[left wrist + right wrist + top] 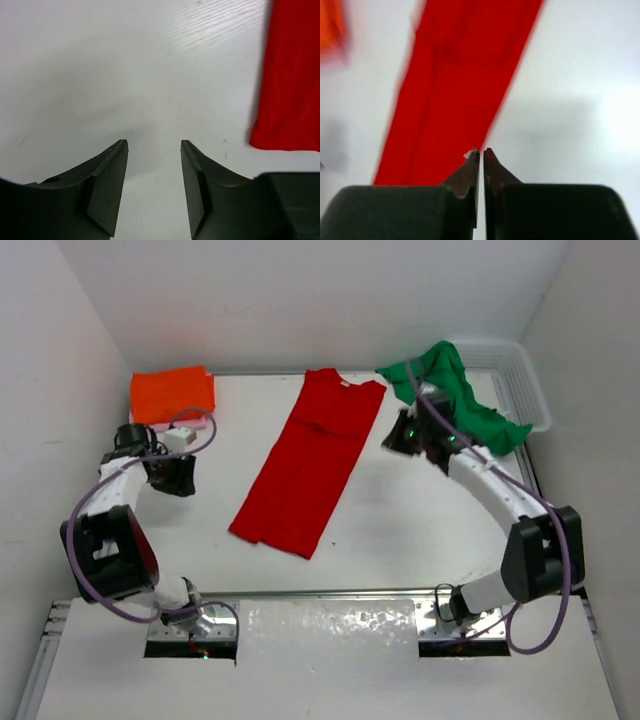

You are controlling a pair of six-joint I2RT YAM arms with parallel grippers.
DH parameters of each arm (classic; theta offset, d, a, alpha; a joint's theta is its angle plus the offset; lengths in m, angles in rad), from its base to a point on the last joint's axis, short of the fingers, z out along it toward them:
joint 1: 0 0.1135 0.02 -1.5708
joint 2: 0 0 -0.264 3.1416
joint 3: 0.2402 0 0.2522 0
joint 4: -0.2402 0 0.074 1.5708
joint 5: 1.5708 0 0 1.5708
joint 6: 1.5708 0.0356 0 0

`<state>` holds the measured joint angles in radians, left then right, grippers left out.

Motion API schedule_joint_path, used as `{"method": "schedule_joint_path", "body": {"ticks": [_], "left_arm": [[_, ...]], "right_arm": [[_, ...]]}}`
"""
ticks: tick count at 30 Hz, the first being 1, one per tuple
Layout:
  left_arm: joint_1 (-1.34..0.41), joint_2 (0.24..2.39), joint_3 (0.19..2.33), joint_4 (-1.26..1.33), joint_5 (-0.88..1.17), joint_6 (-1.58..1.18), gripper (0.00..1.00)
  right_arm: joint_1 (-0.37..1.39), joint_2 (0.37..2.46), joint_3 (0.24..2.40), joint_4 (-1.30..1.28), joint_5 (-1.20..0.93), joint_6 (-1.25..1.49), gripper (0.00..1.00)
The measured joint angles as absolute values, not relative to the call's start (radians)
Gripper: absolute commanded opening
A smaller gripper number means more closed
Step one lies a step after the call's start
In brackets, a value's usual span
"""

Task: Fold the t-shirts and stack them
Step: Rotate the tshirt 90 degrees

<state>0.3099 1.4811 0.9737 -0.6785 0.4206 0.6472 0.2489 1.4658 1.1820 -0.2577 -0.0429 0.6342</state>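
Red t-shirt [305, 465] lay in a long strip from 12 toward 7 o'clock; you did best to open your right gripper [481, 151], its fingers pressed together on seemingly nothing, and pair it with your spread, empty left gripper [154, 142] at one end.

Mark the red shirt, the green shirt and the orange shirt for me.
red shirt [310, 465]: top view, middle of the long folded strip.
green shirt [450, 365]: top view, upper part of the crumpled heap.
orange shirt [172, 393]: top view, centre of its folded top face.
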Motion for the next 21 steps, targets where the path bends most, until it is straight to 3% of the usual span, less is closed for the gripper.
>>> {"method": "schedule_joint_path", "body": {"ticks": [1, 3, 4, 13, 21], "left_arm": [[0.321, 1.454, 0.967, -0.679, 0.399, 0.639, 0.45], [0.343, 1.401, 0.949, -0.688, 0.364, 0.624, 0.45], [0.344, 1.378, 0.939, -0.692, 0.353, 0.619, 0.45], [0.342, 1.255, 0.897, -0.691, 0.416, 0.576, 0.46], [0.342, 1.277, 0.897, -0.667, 0.511, 0.547, 0.46]], "right_arm": [[0.272, 1.464, 1.108, -0.258, -0.07, 0.647, 0.09], [0.329, 1.477, 0.962, -0.269, -0.123, 0.694, 0.43], [0.359, 1.477, 0.896, -0.275, -0.142, 0.718, 0.49], [0.732, 1.362, 0.544, -0.069, -0.155, 1.035, 0.53], [0.957, 1.523, 0.528, 0.136, -0.022, 1.31, 0.53]]}}
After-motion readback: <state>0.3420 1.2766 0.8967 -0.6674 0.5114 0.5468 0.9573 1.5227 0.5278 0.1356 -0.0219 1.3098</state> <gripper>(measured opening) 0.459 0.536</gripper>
